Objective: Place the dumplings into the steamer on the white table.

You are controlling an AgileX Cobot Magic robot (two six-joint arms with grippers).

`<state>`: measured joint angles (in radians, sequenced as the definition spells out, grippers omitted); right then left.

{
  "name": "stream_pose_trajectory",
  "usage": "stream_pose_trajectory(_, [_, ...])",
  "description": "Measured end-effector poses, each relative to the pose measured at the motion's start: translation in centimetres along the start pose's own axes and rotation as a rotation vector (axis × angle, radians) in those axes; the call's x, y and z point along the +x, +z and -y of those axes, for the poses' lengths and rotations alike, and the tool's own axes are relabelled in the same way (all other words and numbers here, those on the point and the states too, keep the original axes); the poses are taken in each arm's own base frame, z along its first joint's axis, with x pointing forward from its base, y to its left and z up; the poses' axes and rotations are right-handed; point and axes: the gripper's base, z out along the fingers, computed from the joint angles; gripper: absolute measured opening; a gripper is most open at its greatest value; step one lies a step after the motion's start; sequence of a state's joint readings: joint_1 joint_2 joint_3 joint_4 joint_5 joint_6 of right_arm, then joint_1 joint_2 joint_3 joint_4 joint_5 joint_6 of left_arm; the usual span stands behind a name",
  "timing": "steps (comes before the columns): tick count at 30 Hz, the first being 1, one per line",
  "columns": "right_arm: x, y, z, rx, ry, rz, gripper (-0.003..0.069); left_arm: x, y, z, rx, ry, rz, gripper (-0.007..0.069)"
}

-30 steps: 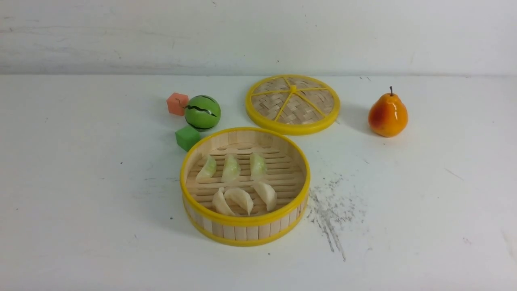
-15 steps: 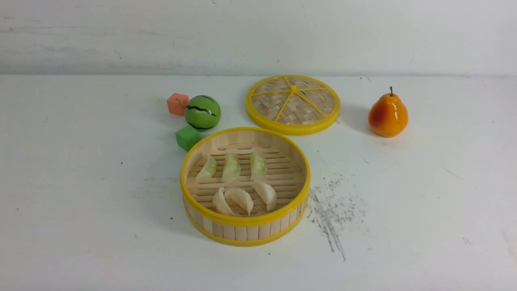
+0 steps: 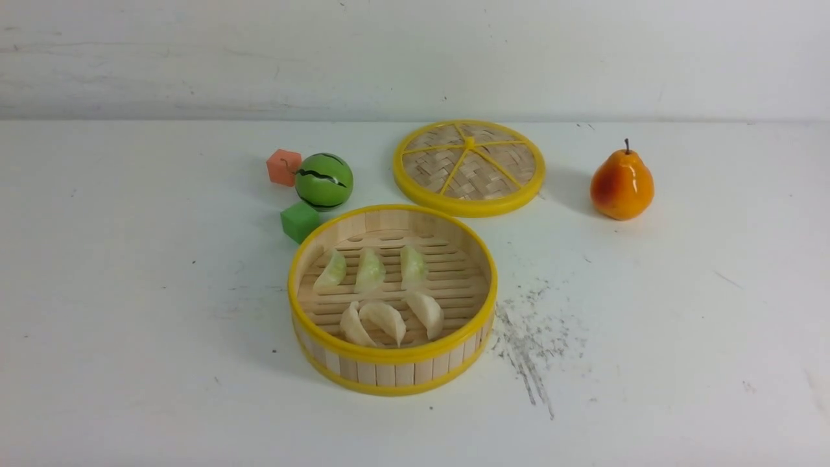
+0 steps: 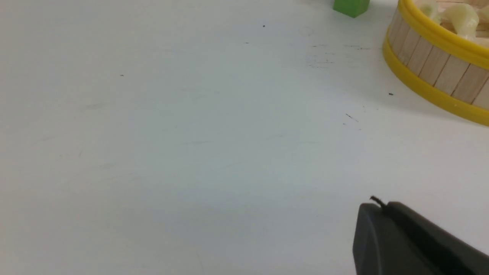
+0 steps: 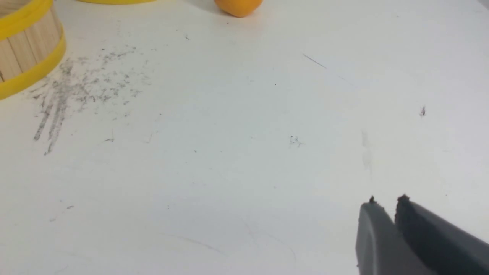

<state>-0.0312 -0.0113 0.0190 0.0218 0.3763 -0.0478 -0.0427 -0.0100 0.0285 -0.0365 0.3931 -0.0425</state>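
All six dumplings (image 3: 382, 295) lie in the steamer (image 3: 392, 373); left gripper (image 4: 376, 208) closed, right gripper (image 5: 386, 204) slightly parted, both empty alongside

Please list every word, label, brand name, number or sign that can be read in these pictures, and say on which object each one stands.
None: no view shows readable text.
The steamer, lid, pear, watermelon ball and both cubes carry no writing.
The marks on the white table are only grey scuffs and specks.
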Motion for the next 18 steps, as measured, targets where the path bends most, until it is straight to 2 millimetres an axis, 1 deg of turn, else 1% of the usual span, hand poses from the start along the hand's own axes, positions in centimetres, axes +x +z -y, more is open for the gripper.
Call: stream_pose_trajectory(18, [0.0,0.0,0.0,0.0,0.0,0.0,0.0104,0.01,0.0,0.0,0.0,0.0,-0.001,-0.0013])
